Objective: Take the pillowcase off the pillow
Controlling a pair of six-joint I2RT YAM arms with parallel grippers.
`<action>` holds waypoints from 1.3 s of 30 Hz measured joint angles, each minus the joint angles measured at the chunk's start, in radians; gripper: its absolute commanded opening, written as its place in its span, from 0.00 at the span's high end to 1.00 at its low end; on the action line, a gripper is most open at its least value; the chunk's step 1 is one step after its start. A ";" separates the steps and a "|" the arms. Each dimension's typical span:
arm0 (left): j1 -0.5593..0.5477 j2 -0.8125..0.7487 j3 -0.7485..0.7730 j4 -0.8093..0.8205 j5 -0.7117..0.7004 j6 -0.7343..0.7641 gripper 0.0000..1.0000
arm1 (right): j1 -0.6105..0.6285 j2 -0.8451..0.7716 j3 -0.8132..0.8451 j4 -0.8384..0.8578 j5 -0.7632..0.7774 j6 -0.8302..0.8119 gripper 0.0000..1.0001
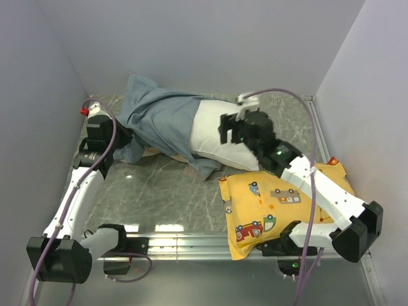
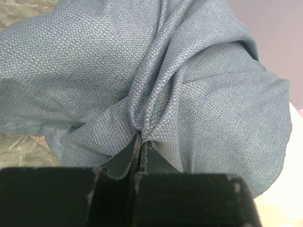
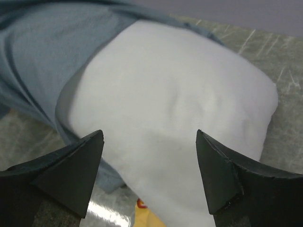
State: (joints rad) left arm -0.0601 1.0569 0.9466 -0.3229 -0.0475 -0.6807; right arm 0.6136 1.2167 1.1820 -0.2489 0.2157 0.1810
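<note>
Left gripper clamped tight on a fold of the pillowcase; right gripper jaws wide, holding nothing, just above the pillow's bare end; long axis runs left-right; case covers the left half; right arm nearer the exposed end.

the pillow sticks out right of the pillowcase; a second pillow lies in front.
</note>
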 measured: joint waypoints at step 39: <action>-0.042 0.148 0.512 -0.069 -0.007 0.094 0.82 | -0.115 0.420 0.671 -0.325 -0.080 -0.043 1.00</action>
State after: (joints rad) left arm -0.1017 1.2045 1.4590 -0.3920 -0.0544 -0.5865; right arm 0.4988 1.6371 1.8526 -0.5735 0.1360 0.1383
